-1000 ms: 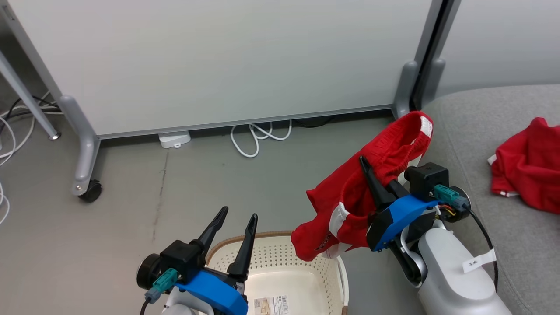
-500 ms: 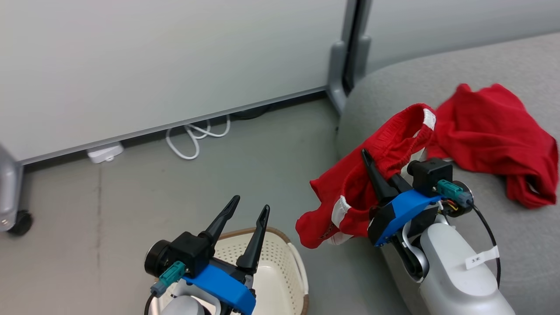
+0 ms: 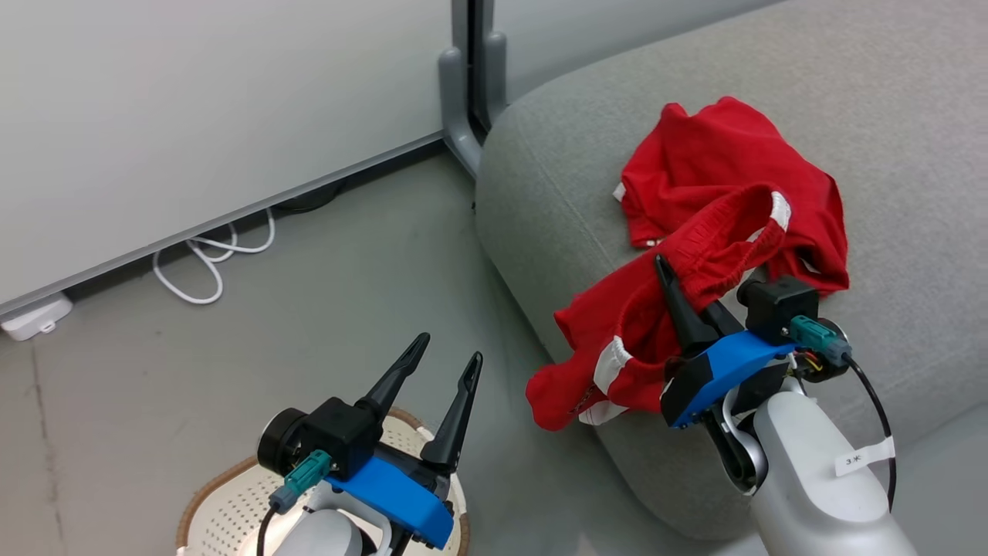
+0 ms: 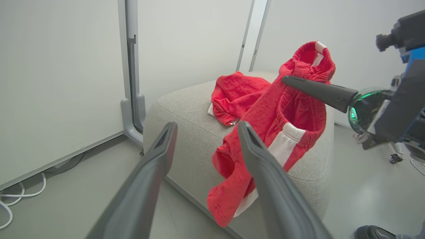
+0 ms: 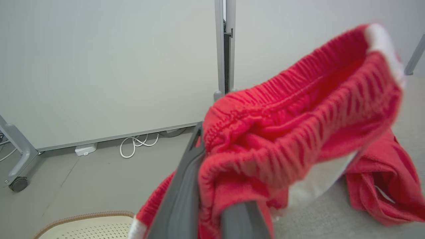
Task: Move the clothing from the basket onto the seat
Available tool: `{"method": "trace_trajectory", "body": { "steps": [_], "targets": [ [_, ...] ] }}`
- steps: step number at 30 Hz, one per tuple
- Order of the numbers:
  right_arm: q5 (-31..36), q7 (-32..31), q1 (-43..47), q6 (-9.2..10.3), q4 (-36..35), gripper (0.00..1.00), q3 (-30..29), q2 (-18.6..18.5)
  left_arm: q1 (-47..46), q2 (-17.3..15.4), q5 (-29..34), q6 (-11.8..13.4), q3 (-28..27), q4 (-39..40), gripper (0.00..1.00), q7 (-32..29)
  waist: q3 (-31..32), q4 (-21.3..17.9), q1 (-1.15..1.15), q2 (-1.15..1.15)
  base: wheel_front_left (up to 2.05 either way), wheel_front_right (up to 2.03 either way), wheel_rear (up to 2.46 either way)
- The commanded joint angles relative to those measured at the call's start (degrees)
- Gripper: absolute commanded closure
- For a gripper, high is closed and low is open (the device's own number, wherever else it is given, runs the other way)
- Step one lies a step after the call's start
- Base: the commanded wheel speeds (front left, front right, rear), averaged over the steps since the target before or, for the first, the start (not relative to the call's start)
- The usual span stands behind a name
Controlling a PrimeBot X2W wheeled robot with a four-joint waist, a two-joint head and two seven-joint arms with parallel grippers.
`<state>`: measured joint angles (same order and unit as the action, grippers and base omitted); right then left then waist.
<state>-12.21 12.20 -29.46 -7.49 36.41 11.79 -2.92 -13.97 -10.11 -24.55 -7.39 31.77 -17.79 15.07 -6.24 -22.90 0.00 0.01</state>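
One red garment (image 3: 617, 347) is clamped by right gripper (image 3: 685, 279) at sofa (image 3: 888, 139) edge; second garment (image 3: 718, 162) is laid on sofa. Left gripper (image 3: 450, 347) fingers are spread, near basket (image 3: 220, 506).

Floor: smooth grey floor (image 3: 324, 293), matt, evenly lit with soft shadows.
Ahead of the left gripper (image 3: 450, 347), well apart from it: large pale grey partition panel (image 3: 193, 116), lower edge raised just off the floor.
Looped white cable (image 3: 208, 266) lies on the floor below that edge. Small white plastic box (image 3: 31, 318) sits further left.
Ahead and right of the gripper: grey metal upright post (image 3: 461, 93), meeting a second pale grey panel (image 3: 579, 31).
Right wrist view: black caster wheel (image 5: 18, 183) under a grey panel leg.
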Motion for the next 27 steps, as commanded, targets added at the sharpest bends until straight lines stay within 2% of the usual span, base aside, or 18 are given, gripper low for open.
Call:
{"method": "trace_trajectory", "body": {
  "steps": [1,14,19,27],
  "targets": [
    [0.18,0.53,0.56,-0.01,-0.3,1.0,-0.1,0.06,-1.03,-0.29,-0.13,-0.1,-0.04,0.01,0.0,0.15,-0.8,-1.55,0.0,-0.01,0.0,0.0,0.0],
    [-1.01,0.05,-0.32,-0.01,-1.05,1.0,-1.06,0.05,-1.88,-0.62,-0.48,-0.1,0.85,-0.35,0.0,0.15,-1.59,-1.74,0.0,-0.01,0.0,0.0,0.0],
    [-2.85,-1.27,-4.85,-0.01,-2.55,1.0,-3.35,0.05,-2.43,-0.97,0.04,-0.1,0.63,0.32,0.0,0.15,-3.22,-1.18,0.0,-0.01,0.0,0.0,0.0],
    [-0.09,-6.09,-15.4,-0.01,-5.8,1.0,-9.49,-1.26,-4.6,-2.48,1.07,-0.1,1.2,1.59,0.0,0.15,-8.46,-0.08,0.0,-0.01,0.0,0.0,0.0]
  ]
}}
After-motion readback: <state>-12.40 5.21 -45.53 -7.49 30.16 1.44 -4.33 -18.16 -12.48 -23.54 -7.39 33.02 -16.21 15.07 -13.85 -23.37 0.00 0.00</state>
